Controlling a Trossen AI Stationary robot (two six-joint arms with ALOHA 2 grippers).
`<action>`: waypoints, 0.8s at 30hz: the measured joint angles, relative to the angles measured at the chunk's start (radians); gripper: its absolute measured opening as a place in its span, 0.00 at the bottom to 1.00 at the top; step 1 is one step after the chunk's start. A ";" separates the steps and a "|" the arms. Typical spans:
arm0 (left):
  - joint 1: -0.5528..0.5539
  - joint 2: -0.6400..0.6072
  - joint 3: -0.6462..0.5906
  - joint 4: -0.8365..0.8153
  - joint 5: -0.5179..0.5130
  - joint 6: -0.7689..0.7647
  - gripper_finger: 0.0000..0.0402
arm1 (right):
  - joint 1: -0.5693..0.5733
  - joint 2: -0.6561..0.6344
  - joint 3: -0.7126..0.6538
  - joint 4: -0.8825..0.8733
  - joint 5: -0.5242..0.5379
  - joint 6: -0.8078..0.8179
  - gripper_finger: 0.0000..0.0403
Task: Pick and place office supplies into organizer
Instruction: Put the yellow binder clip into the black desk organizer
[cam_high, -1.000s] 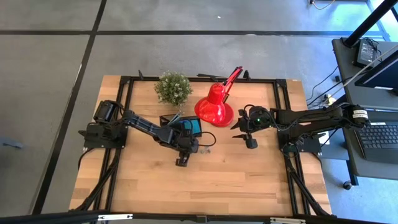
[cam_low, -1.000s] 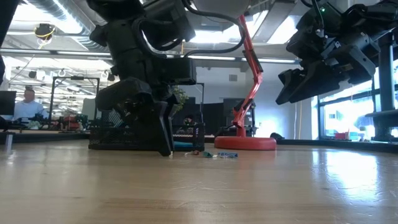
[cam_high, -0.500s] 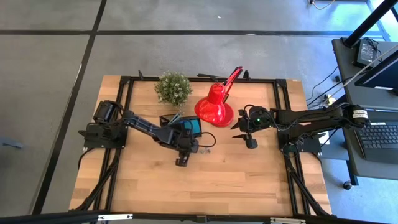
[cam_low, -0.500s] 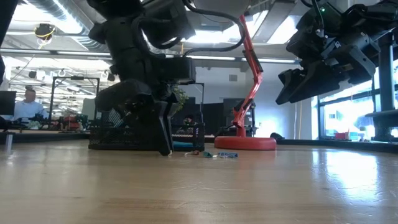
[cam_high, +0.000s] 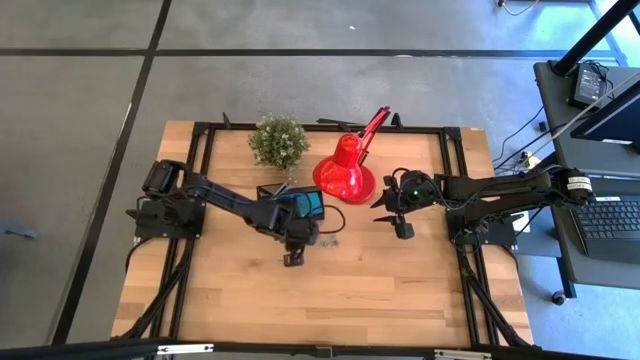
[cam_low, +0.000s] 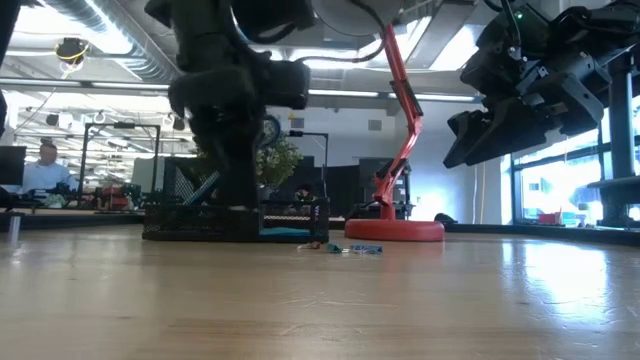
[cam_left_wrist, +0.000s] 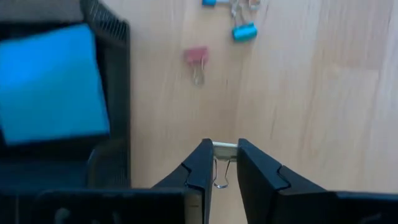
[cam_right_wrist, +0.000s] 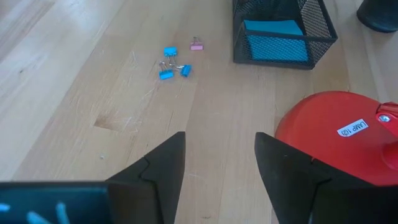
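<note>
The black mesh organizer (cam_high: 293, 203) stands mid-table with a blue sticky-note pad (cam_left_wrist: 53, 81) inside it. Loose on the wood beside it lie small blue binder clips (cam_right_wrist: 169, 64) and a pink one (cam_left_wrist: 195, 57). My left gripper (cam_high: 292, 256) is just in front of the organizer, pointing steeply down and shut on a small pale binder clip (cam_left_wrist: 224, 147). My right gripper (cam_high: 400, 222) hangs open above the table, right of the red lamp, with nothing between its fingers (cam_right_wrist: 221, 168). My left gripper pinches the pale clip's body (cam_left_wrist: 225, 147) between its two fingertips, coming from above and pointing steeply down. The clip's wire handles (cam_left_wrist: 219, 175) stick out from between the fingers. The clip is clear of the wood.
A red desk lamp (cam_high: 345, 172) stands right of the organizer and a green potted plant (cam_high: 278, 141) behind it. Black frame rails (cam_high: 200, 170) run round the table. Bare wood lies toward the near edge.
My left gripper has risen from the table top in front of the organizer and rolled about its own pointing line. The right arm has kept still.
</note>
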 joint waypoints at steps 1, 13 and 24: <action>-0.002 0.000 0.008 -0.027 -0.001 -0.018 0.13 | 0.000 0.000 0.000 0.000 0.000 0.000 0.48; -0.026 -0.001 0.058 -0.241 -0.239 -0.084 0.13 | 0.000 0.000 0.000 0.000 0.000 0.000 0.48; -0.023 -0.001 0.057 -0.307 -0.360 -0.086 0.13 | 0.000 0.000 0.000 0.000 0.000 0.000 0.48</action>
